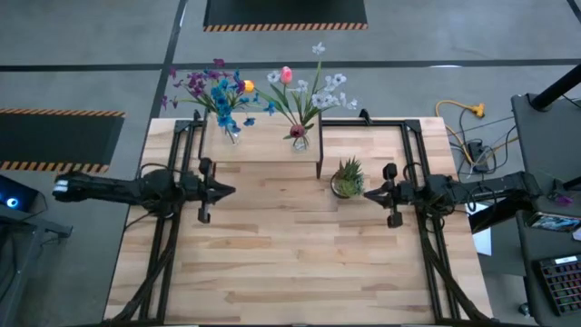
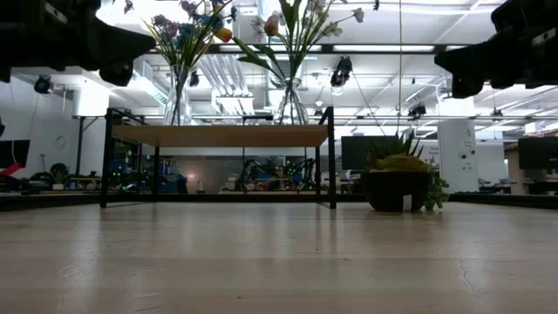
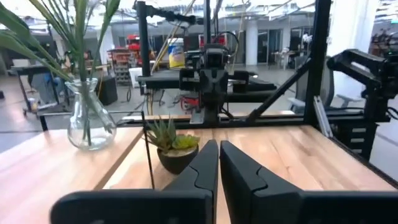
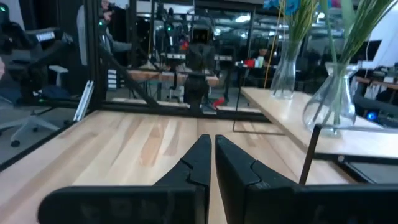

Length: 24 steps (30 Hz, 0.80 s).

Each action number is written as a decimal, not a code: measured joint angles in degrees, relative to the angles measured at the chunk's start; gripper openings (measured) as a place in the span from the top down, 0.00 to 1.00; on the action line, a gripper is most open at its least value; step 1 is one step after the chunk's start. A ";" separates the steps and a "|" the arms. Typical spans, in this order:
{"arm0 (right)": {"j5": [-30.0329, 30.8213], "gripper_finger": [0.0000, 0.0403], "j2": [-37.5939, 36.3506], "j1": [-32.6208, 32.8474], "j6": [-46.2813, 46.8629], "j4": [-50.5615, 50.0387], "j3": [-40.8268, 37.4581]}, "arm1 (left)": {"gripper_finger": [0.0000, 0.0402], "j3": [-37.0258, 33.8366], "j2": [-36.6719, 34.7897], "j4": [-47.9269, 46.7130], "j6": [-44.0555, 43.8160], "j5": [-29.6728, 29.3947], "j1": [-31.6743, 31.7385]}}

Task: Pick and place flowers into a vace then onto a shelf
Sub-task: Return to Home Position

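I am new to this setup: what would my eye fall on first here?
On the shelf at the far side of the table stand two glass vases of flowers: the left vase holds blue and purple blooms, the right vase white and pink. A spiky potted plant sits on the table beside the shelf's right end. The left gripper and right gripper, both shut and empty, face each other above the table.

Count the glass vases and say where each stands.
2. The vase with blue and purple blooms stands at the shelf's left end in the high view; the vase with pink and white blooms, near its right end. None seems hidden.
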 joint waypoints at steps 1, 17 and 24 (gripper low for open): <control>0.00 0.97 -0.08 0.02 -0.25 0.43 0.00 | 1.00 -0.39 -0.91 -0.02 0.07 0.88 0.80; 4.26 0.97 -3.69 -0.02 3.53 -5.37 -0.46 | 1.00 -7.31 -19.78 -12.52 -3.40 3.41 2.68; 8.81 0.97 -13.11 -0.02 4.07 -15.54 -0.35 | 1.00 -7.27 -19.90 -13.37 -4.08 3.43 2.68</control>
